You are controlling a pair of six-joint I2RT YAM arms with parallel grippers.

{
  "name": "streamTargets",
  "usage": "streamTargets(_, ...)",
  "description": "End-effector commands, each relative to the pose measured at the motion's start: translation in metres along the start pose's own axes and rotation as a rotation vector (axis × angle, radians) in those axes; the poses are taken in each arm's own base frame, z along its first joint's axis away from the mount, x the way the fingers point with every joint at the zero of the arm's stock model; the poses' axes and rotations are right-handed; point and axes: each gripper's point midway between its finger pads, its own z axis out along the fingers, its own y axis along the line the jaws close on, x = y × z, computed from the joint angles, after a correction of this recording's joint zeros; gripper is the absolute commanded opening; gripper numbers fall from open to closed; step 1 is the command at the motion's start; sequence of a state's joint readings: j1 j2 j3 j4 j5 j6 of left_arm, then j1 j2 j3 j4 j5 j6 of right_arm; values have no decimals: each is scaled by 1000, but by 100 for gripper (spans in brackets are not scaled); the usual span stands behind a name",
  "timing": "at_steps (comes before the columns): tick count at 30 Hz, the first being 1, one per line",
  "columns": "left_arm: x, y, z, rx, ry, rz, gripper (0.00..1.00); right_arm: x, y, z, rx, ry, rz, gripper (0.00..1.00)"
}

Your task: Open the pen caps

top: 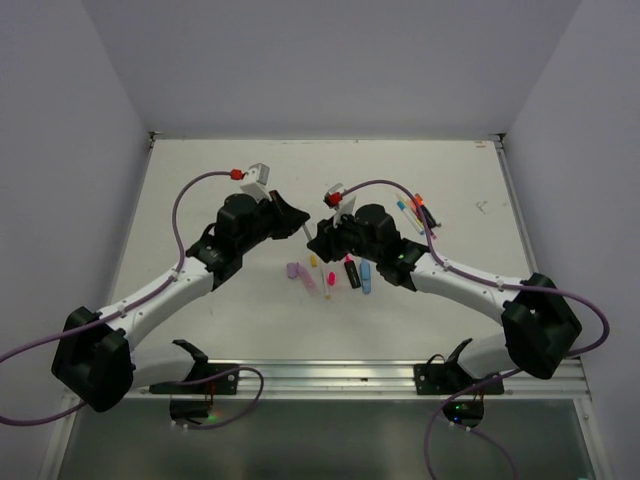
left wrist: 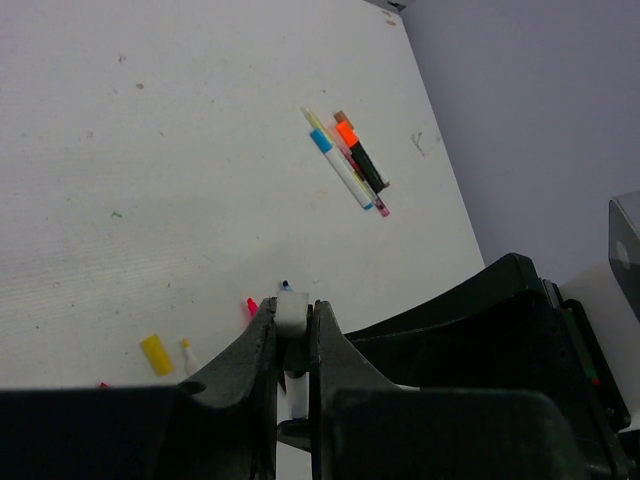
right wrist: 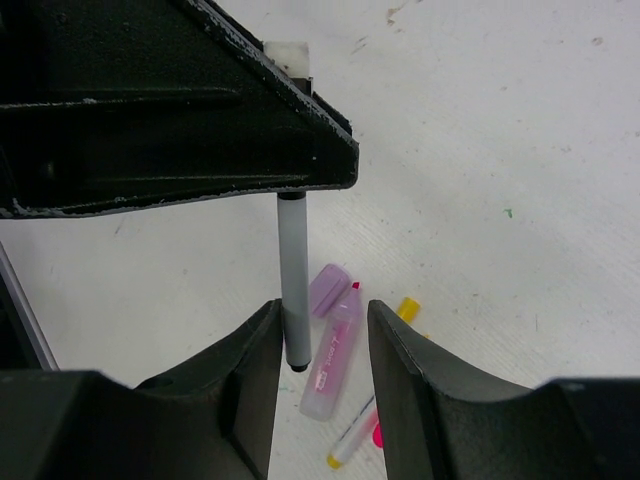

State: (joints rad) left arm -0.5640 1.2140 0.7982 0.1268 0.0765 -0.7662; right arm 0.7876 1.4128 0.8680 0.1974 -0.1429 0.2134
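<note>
Pen caps [right wrist: 328, 288] on white table [top: 200, 180], grey walls [top: 330, 60]

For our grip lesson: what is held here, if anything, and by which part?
The left gripper clamps a thin grey pen near its white end. The right gripper is open, with the pen's other end between its jaws.

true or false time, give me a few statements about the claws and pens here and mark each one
1. The left claw is shut on a pale pen. True.
2. The right claw is clamped tight on that pen. False: its jaws stand apart, with the pen's lower end between them.
3. The lilac highlighter lies on the table with its cap off beside it. True.
4. The bundle of pens lies on the table's left half. False: it lies on the right half.
</note>
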Motion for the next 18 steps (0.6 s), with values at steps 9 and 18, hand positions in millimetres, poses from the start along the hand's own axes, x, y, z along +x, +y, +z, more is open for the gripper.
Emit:
streamTargets(9,-11,-9,-2,59,-73,17,0,-40,17,10,-50,-102,-23,34)
streamTargets(18,-18,-24,-11,150,-112,69,0,-32,32,0,-144,-88,-12,0)
